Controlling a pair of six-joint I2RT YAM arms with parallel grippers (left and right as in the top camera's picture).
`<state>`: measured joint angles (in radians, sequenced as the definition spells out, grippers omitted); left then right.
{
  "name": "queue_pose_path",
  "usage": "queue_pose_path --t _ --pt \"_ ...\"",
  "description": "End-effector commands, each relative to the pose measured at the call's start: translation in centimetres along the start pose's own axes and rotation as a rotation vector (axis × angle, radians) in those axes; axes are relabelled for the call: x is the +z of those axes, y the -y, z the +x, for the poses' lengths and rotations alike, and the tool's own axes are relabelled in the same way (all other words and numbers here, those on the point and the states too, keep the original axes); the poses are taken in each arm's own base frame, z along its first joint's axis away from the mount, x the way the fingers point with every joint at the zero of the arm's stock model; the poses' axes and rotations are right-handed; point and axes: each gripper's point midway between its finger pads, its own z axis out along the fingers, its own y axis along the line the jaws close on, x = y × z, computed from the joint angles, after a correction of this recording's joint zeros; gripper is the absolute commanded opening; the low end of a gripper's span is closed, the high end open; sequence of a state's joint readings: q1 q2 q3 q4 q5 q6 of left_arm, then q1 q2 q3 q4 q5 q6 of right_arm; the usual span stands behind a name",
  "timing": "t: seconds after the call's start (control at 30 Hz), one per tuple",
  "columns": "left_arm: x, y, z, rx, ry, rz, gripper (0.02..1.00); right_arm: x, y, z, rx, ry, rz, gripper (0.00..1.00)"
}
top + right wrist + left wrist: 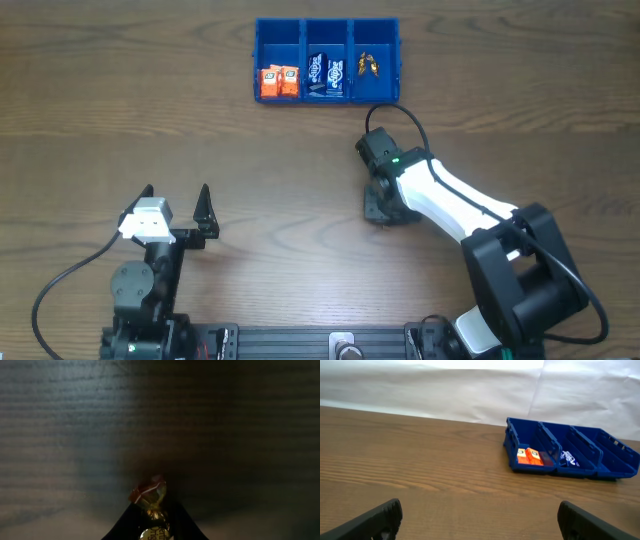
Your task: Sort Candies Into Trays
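Observation:
A blue three-compartment tray (327,28) stands at the far middle of the table. Its left bin holds orange candies (279,83), the middle bin blue-wrapped candies (326,76), the right bin gold-wrapped candies (366,66). My right gripper (383,208) points down at the table near the centre, in front of the tray. In the right wrist view it (152,510) is shut on a gold-wrapped candy (150,494) just above the dark wood. My left gripper (177,200) rests open at the near left with nothing between its fingers (375,520). The tray (570,450) also appears in the left wrist view.
The wooden table (150,110) is bare around both arms. A black cable (395,112) loops above the right wrist, close to the tray's front edge. A white backdrop (430,390) stands behind the table's far edge.

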<state>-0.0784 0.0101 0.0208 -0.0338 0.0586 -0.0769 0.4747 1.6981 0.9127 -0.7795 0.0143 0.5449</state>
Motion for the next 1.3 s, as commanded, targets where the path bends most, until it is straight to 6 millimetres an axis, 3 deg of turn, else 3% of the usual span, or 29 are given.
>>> queue_pose_path --t 0.03,0.2,0.27,0.33,0.4,0.43,0.53,0.67,1.0,1.1,1.17,1.23,1.3 --pt "0.1 -0.2 1.6 0.009 -0.05 -0.005 0.998 -6.7 -1.6 -4.4 -0.024 0.151 -0.035 0.13" --pt "0.1 -0.2 1.6 0.009 -0.05 -0.005 0.998 -18.9 -0.8 -14.3 -0.034 0.389 -0.003 0.13" --pt "0.1 -0.2 1.6 0.009 -0.05 -0.005 0.998 -21.4 -0.3 -18.4 -0.014 0.444 -0.002 0.139" --pt "0.1 -0.2 1.6 0.009 -0.05 -0.005 0.998 -22.0 -0.3 -22.0 0.001 0.48 -0.008 0.141" --pt "0.1 -0.2 1.6 0.009 -0.05 -0.005 0.998 -20.9 -0.1 -25.5 0.019 0.497 -0.004 0.141" --pt "0.1 -0.2 1.6 0.009 -0.05 -0.005 0.998 -19.4 0.1 -27.3 0.016 0.497 0.005 0.141" --pt "0.1 -0.2 1.6 0.009 -0.05 -0.005 0.998 -15.4 0.0 -30.1 0.027 0.495 0.009 0.163" --pt "0.1 -0.2 1.6 0.009 -0.05 -0.005 0.996 -12.3 -0.7 -31.8 0.026 0.497 0.0 0.174" --pt "0.1 -0.2 1.6 0.009 -0.05 -0.005 0.998 -12.4 -2.9 -32.5 -0.001 0.536 -0.047 0.22" --pt "0.1 -0.2 1.6 0.009 -0.05 -0.005 0.998 -12.6 -3.5 -32.7 -0.012 0.545 -0.067 0.408" --pt "0.1 -0.2 1.6 0.009 -0.05 -0.005 0.996 -13.1 -3.5 -32.7 -0.012 0.555 -0.07 0.66" --pt "0.1 -0.2 1.6 0.009 -0.05 -0.005 0.998 -14.3 -2.9 -32.6 -0.027 0.573 -0.062 0.805" --pt "0.1 -0.2 1.6 0.009 -0.05 -0.005 0.998 -16.3 -1.2 -32.2 -0.01 0.613 -0.009 0.838"
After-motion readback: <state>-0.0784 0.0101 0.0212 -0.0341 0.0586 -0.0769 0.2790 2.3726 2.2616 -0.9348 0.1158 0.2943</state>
